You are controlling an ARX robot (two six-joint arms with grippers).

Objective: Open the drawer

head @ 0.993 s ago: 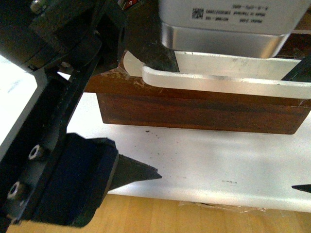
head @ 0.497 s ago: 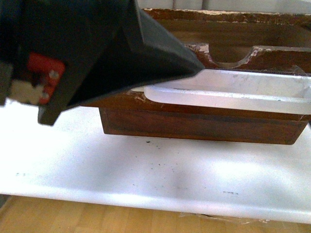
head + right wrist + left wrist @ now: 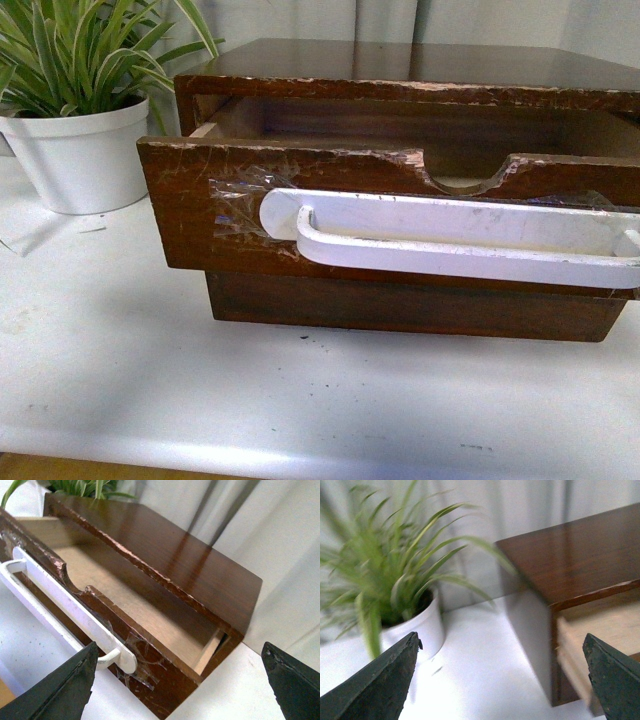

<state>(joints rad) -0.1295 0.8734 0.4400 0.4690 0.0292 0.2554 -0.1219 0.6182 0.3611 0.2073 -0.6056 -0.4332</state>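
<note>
Front view: drawer (image 3: 330,172), white table (image 3: 150,400), curtain (image 3: 300,20).

Dark brown scratched drawer (image 3: 230,200), white handle (image 3: 450,240), white pot (image 3: 75,160)

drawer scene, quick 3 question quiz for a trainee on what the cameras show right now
1. True or false: the drawer stands pulled out of the cabinet, so its inside shows.
2. What stands on the table beside the cabinet? A) a potted plant B) a mug C) a stack of books
3. Fill in: the left gripper and the right gripper are both ____ and hold nothing.

Key: 1 true; 2 A; 3 open
</note>
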